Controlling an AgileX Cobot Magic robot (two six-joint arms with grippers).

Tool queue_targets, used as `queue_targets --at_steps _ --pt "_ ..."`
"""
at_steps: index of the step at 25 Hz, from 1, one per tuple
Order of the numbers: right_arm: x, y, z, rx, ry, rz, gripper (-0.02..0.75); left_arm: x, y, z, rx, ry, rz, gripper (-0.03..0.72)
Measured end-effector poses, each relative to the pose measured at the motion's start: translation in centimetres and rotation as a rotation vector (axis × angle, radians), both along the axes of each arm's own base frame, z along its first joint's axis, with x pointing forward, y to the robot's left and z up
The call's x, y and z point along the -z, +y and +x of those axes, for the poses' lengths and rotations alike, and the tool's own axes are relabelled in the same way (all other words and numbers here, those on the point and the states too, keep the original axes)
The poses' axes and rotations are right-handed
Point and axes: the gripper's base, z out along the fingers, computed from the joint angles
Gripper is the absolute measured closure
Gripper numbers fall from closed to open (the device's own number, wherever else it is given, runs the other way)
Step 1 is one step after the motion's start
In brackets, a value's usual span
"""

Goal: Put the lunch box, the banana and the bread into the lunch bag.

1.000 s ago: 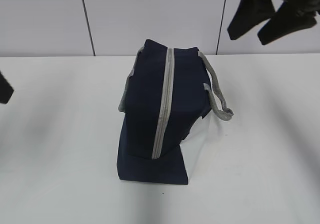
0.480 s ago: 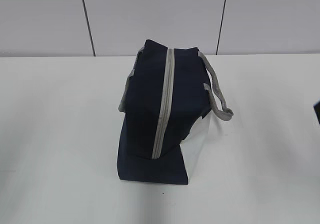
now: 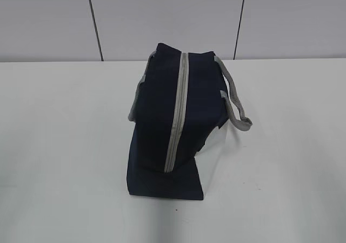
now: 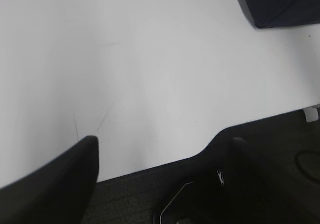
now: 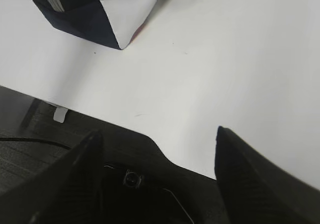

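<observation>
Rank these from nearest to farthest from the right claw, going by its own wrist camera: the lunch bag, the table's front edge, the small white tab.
From the right gripper, which is open and empty:
1. Table's front edge, just ahead, between the fingers.
2. Small white tab, off to the left of that view, at the same edge.
3. Lunch bag, farther in on the table, at upper left.

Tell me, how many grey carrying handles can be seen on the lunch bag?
2. One handle loops out on the right side of the lunch bag; the other handle shows only partly along its left edge.
</observation>
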Motion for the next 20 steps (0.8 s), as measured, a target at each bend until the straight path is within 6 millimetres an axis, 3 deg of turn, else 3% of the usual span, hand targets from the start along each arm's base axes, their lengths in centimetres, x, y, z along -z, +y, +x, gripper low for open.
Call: queue_targets --at_steps 7,20 --pt "3.0 -0.9 -1.5 0.026 -0.023 -0.069 0.228 -0.3 0.4 -1.7 -0.001 -0.115 -0.030 0.167" --pt "3.3 -2.2 -1.4 0.186 -0.041 -0.116 0.228 0.2 0.6 -1.8 -0.003 -0.171 -0.035 0.169"
